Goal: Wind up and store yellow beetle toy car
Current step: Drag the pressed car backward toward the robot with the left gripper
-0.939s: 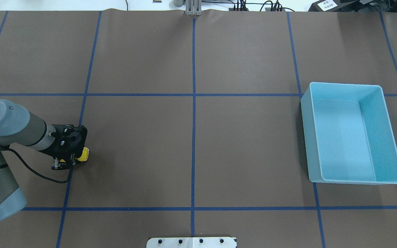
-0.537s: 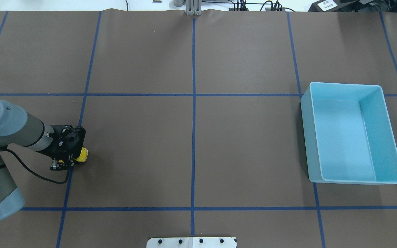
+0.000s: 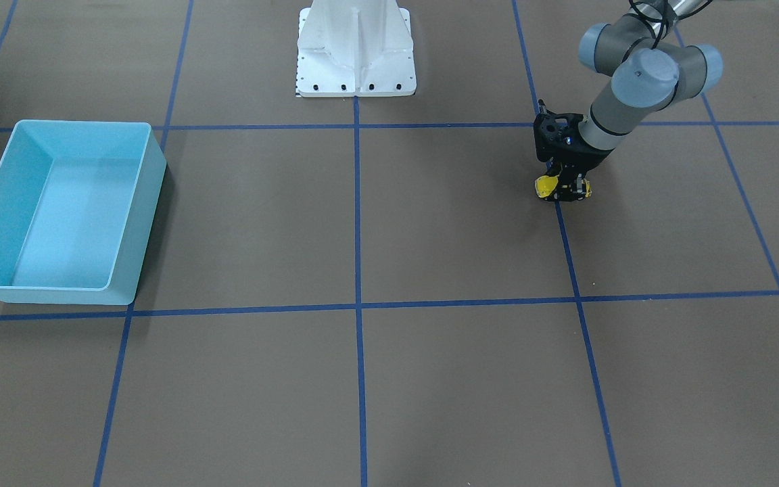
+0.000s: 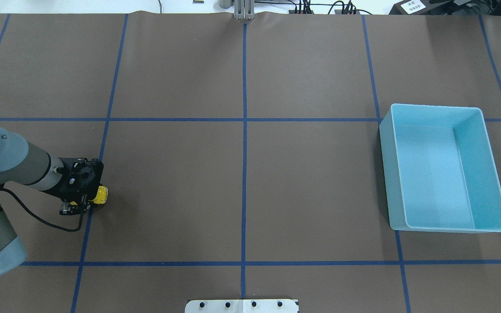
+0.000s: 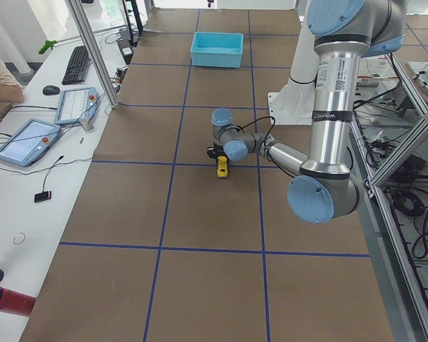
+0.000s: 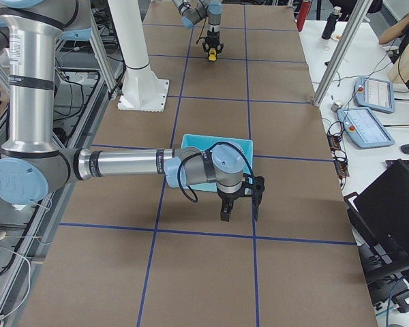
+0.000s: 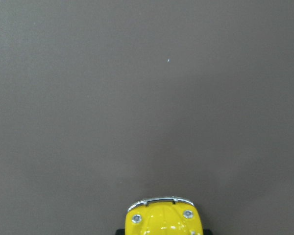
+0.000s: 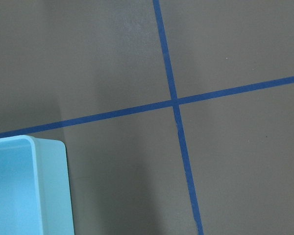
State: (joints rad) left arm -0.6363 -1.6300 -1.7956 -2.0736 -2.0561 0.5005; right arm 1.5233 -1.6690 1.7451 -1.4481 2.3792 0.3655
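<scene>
Brown paper crossed with blue tape lines covers the table [image 4: 168, 182]. The left pincer [image 3: 563, 191] points straight down and is closed on the yellow beetle toy car [image 4: 100, 195], whose nose juts out past its fingers. The wheels seem pressed onto the paper, likely so that a drag will wind the spring. Well apart to that pincer's right stands the blue bin [image 4: 385, 174], presumably the store. The right pincer [image 6: 240, 212] hangs just beside the bin, and I cannot tell whether it is open or closed.
</scene>
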